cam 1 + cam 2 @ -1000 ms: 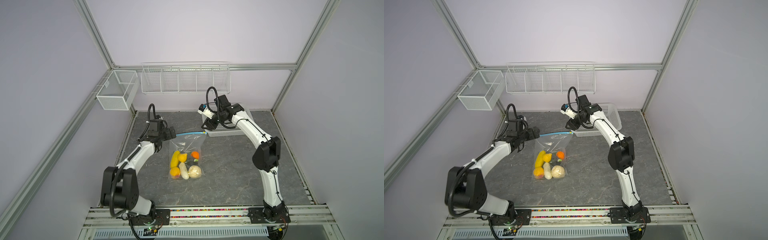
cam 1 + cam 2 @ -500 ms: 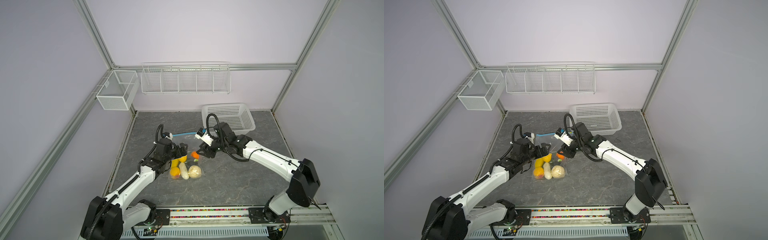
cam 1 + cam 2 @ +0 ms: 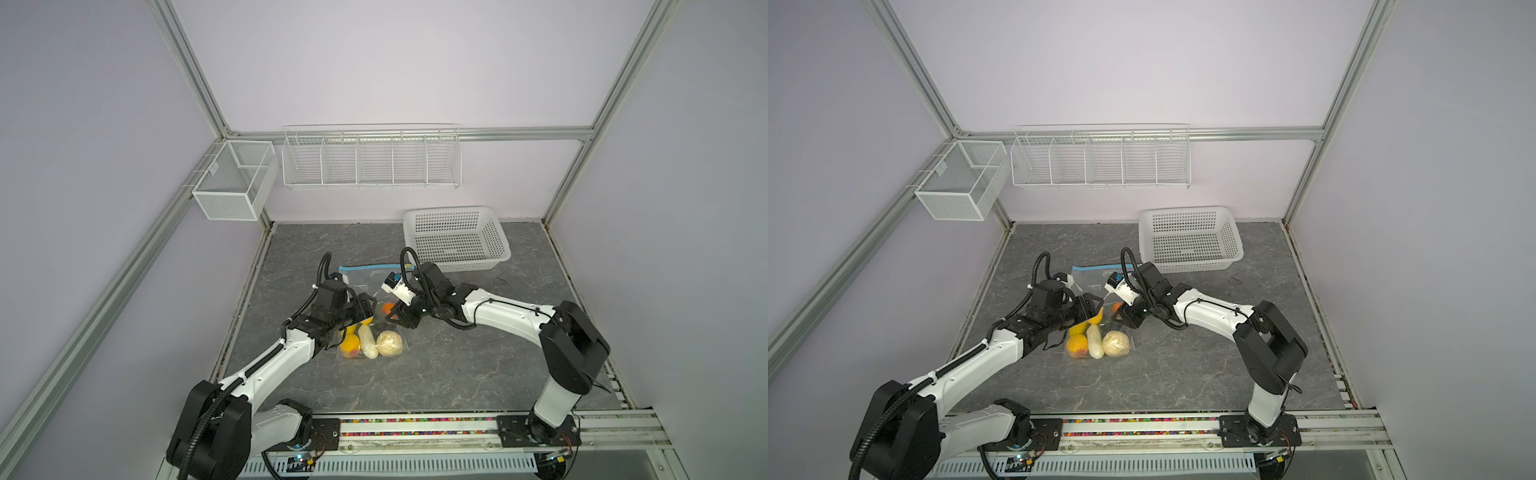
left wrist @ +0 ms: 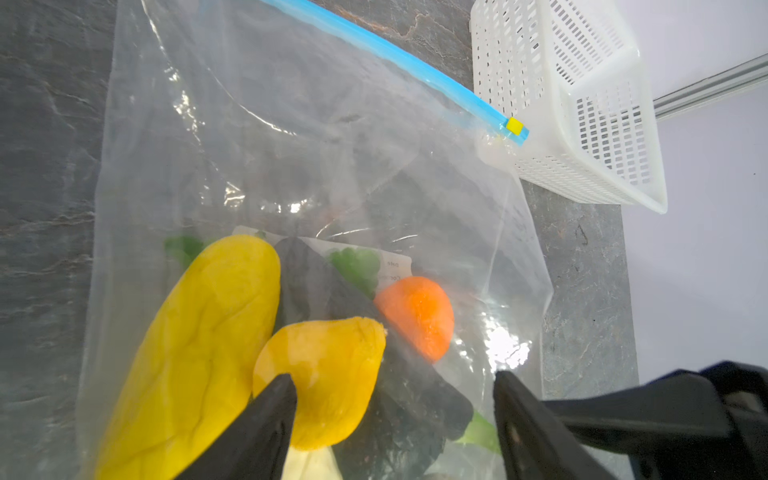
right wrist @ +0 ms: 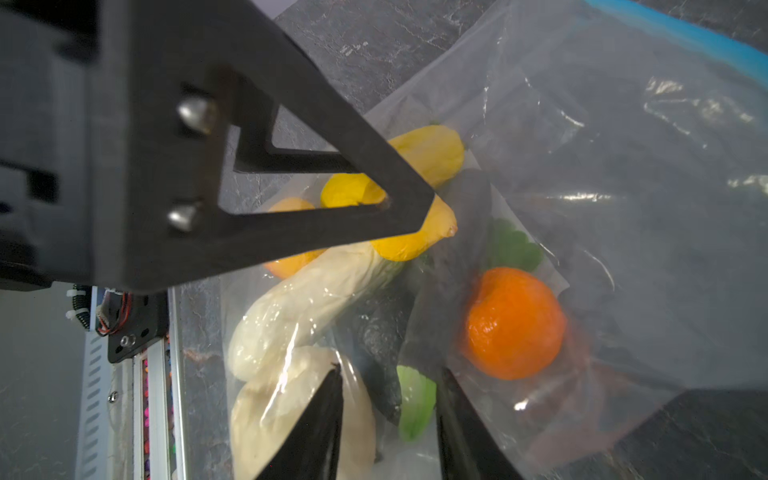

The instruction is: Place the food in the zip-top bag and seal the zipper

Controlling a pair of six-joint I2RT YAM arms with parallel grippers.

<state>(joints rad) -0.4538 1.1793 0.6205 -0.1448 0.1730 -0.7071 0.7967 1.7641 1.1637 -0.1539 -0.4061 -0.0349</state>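
One label (image 4: 392,268) on zip-top bag (image 4: 291,145): "Date".

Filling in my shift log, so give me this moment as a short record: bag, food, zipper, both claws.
zip-top bag: flat on the table
food: inside the bag, orange among it
zipper: along the far edge, slider tab at the basket end
left claw: jaws apart, over the food
right claw: jaws apart, low beside the orange

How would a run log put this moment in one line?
food: inside zip-top bag | zipper: slider at end by basket | left jaws: open over yellow fruit | right jaws: open near orange
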